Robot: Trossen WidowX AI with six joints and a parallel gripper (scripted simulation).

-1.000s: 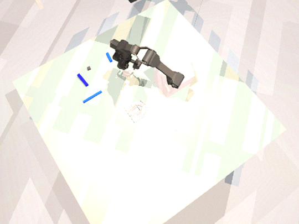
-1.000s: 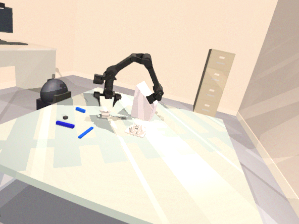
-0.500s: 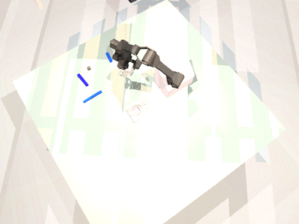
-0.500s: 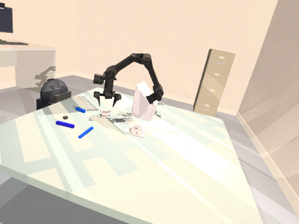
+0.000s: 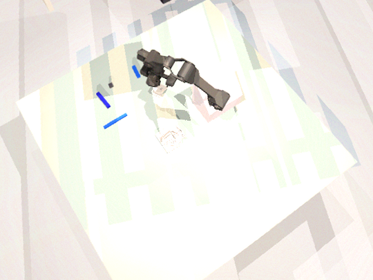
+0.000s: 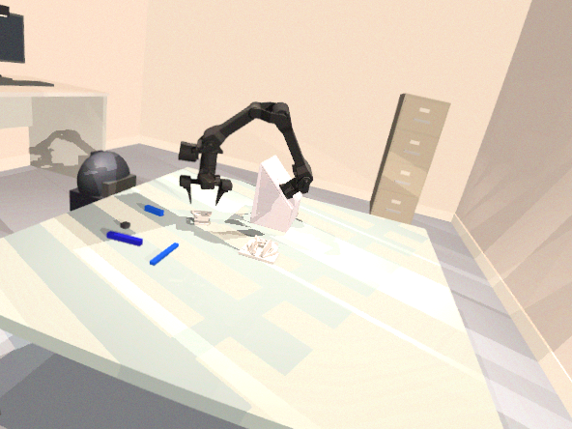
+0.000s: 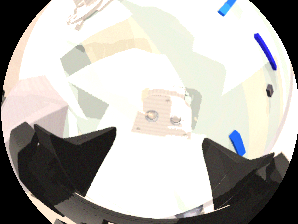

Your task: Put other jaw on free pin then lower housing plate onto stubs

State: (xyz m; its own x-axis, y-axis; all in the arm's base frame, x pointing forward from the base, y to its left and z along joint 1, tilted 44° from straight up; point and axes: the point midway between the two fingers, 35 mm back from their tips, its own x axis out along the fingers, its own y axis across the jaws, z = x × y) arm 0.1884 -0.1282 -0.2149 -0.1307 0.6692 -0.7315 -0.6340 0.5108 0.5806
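Hovering above a pale part with two round holes, hand spread open and empty; blue bars nearby.

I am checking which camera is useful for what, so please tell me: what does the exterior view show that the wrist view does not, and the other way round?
Only the exterior view shows the filing cabinet and the dark monitor.

Only the wrist view shows two round features on the pale part below the hand.

Both show the open hand, the pale part and the dark blue bar.
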